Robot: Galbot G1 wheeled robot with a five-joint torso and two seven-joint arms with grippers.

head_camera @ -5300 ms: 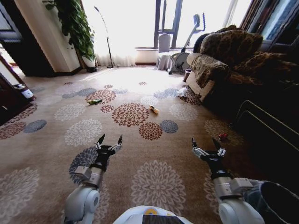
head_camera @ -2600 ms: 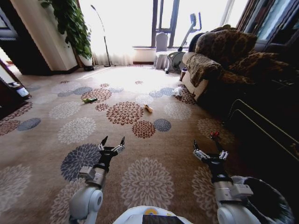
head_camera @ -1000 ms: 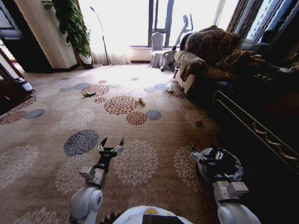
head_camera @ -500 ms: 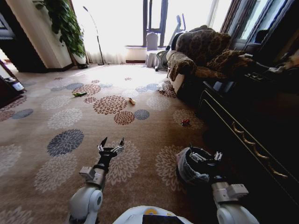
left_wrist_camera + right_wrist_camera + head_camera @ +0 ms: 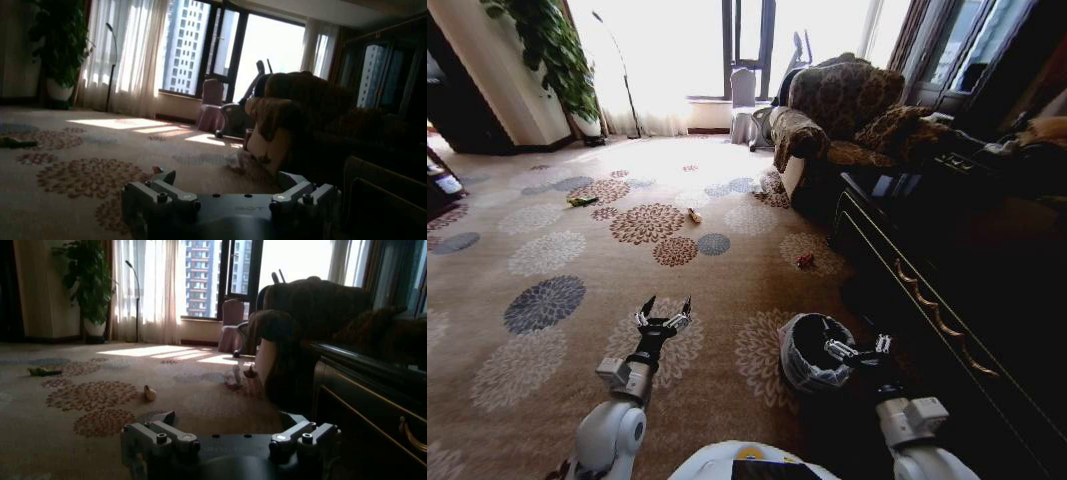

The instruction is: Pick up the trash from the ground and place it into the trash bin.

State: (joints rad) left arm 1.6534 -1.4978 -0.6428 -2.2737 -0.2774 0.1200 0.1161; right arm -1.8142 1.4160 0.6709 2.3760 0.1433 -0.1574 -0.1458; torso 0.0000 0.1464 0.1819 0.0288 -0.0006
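Living-room carpet (image 5: 577, 250), patterned with round flower medallions, strewn with litter. Trash bin (image 5: 802, 352), black with a whitish liner, standing near the carpet's right edge, just beside the dark cabinet (image 5: 947, 290). Right gripper (image 5: 855, 349) poised over the bin's rim, fingers spread and grasping nothing. Left gripper (image 5: 664, 308) held out above the carpet, well apart from the bin, fingers likewise spread and empty.

Red drink can (image 5: 805, 261) lying on the carpet beyond the bin, near the cabinet's front corner. Yellowish wrapper (image 5: 694, 214) farther out toward the carpet's middle, between two dark flower medallions. Green piece (image 5: 581, 201) lying toward the carpet's far left side. White plastic bag (image 5: 758, 185) resting at the foot of the patterned sofa (image 5: 837, 110), near the carpet's far right edge.

From the right wrist camera: wrapper (image 5: 149, 393) on the carpet ahead, green piece (image 5: 39, 372) off to the side, white bag (image 5: 235, 376) against the sofa base. From the left wrist camera: white bag (image 5: 235, 160) by the sofa, green piece (image 5: 17, 142) at the view's margin. Potted plant (image 5: 542, 45) and sunlit windows at the room's far end.
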